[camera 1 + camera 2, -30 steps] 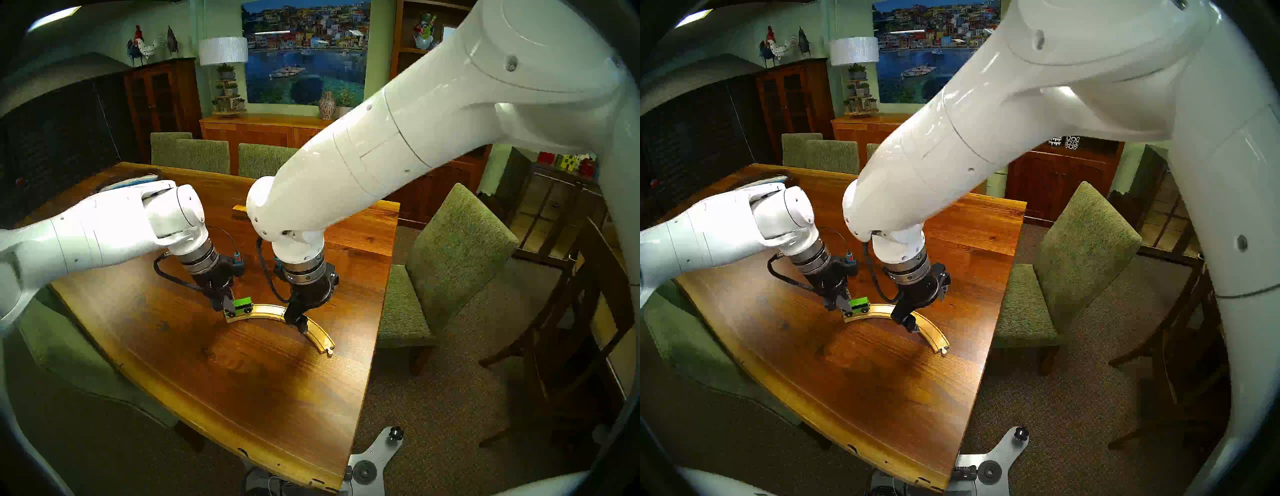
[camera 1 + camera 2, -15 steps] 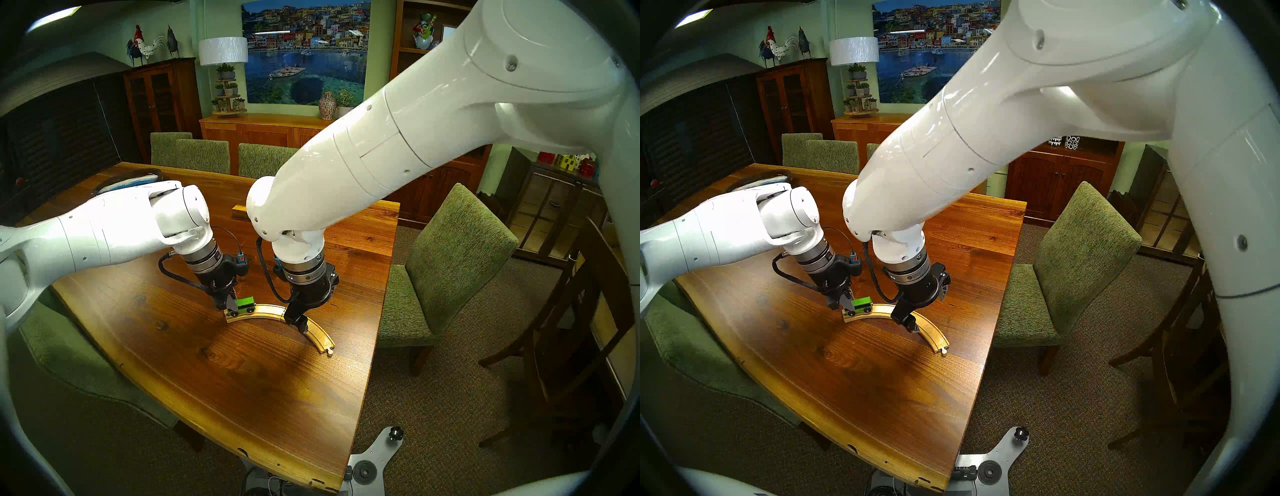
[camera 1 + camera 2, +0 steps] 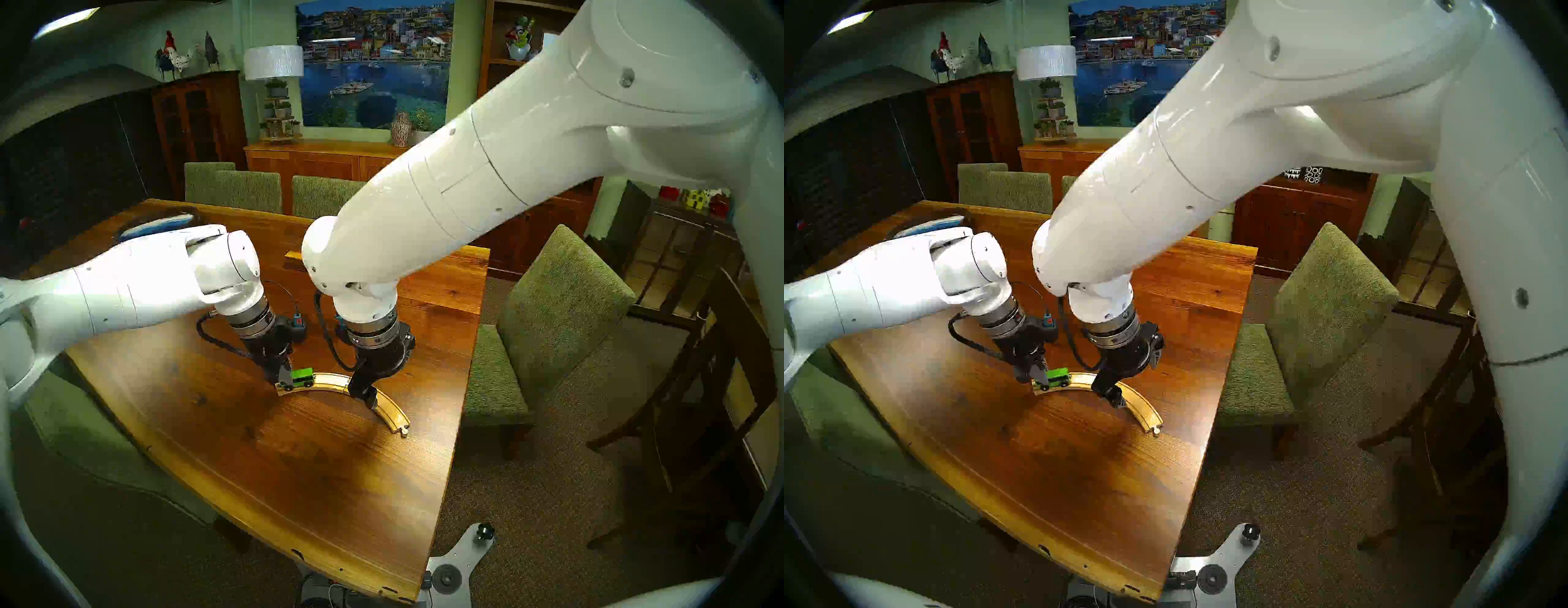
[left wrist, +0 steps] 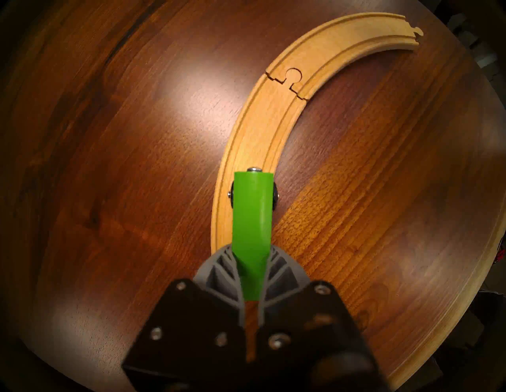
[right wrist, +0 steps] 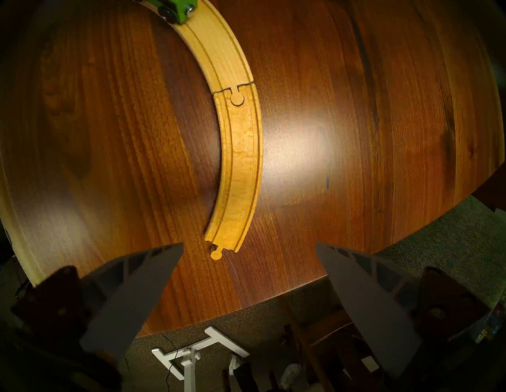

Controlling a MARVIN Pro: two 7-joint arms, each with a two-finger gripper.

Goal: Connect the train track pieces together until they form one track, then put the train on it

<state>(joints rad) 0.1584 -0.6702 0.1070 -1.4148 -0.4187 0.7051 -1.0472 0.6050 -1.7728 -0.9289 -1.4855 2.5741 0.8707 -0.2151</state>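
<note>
Lowered since a second ago, the left arm is bringing the train (image 4: 252, 219) down onto the track (image 4: 254, 142), which is lying on the table (image 3: 297, 467). The left gripper (image 4: 250, 276) is pinching the train's near end. The right gripper (image 5: 249, 276) is gaping wide, empty, above the track's peg end.

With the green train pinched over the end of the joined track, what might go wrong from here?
1. The left claw grips only the rear of the train; whether all the wheels sit in the grooves is not visible, so on release it may sit askew or derail.
2. The train sits at the very end of the track; a nudge backward could roll it off.
3. The open right claw hangs just above the track; dropping could disturb the peg joint.
</note>
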